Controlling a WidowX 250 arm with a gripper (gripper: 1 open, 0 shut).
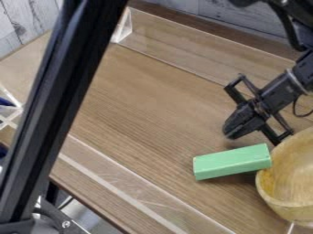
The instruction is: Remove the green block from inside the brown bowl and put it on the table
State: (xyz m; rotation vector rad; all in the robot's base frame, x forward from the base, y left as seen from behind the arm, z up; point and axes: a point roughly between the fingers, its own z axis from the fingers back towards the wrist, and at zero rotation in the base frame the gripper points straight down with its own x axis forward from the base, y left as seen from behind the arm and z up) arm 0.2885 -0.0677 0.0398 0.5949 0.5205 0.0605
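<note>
Nearest me, the brown bowl [291, 183] at the counter [134, 110] edge – what I see of its pale inside holds nothing. Just beside its rim lies the green block [232, 162], flat on the wood, outside the bowl. It looks light, stiff, matte – best pinched across its narrow sides. Beyond it my pincer [240, 129] hangs closed, gripping nothing.

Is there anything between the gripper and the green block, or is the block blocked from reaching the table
Nothing visible is in the way. The green block already lies flat on the table, just outside the brown bowl. The gripper hovers shut right above and behind the block, with only bare tabletop between them.
</note>
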